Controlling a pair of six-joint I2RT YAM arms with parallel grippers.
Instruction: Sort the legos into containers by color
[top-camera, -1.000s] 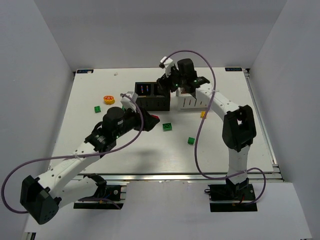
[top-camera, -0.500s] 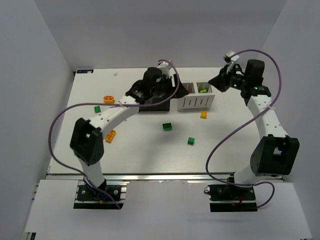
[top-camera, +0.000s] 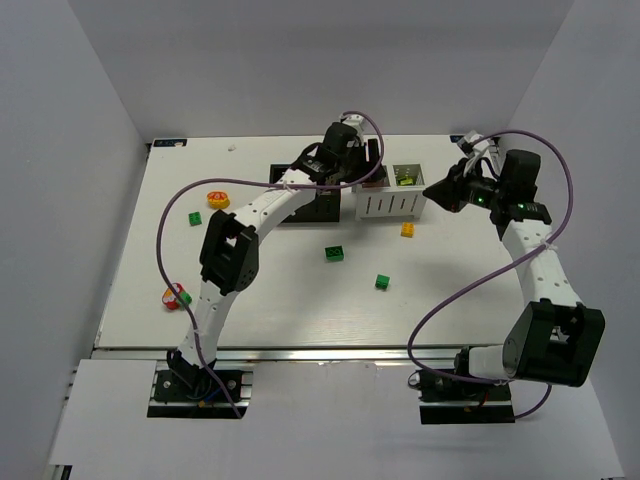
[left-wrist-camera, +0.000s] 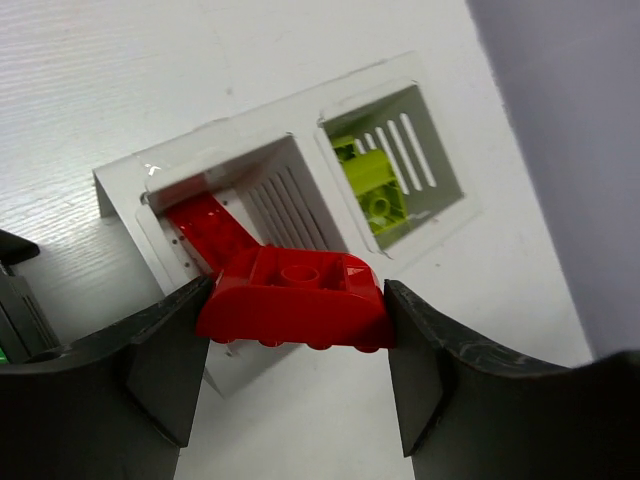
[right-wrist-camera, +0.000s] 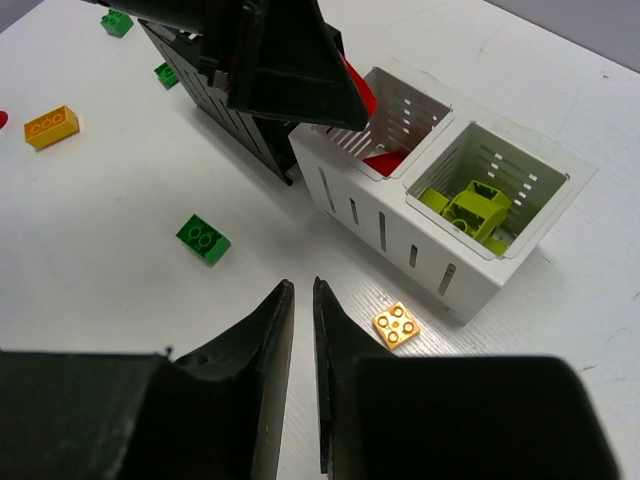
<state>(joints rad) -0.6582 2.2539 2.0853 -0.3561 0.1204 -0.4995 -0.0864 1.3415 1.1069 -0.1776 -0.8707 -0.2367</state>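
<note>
Hovering over the white container's (left-wrist-camera: 305, 132) left compartment, the left gripper (left-wrist-camera: 290, 322) clamps 1 red lego (left-wrist-camera: 292, 298) between its fingers. Another red piece lies inside. Lime legos (right-wrist-camera: 468, 208) fill the right compartment. The right gripper (right-wrist-camera: 303, 300) hangs off to the container's right, jaws almost together and empty.

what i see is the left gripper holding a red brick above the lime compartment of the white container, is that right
Not the lime one. The left gripper holds the red brick above the white container, over its compartment with a red piece; the lime bricks are next door. Left wrist view shows it.
</note>
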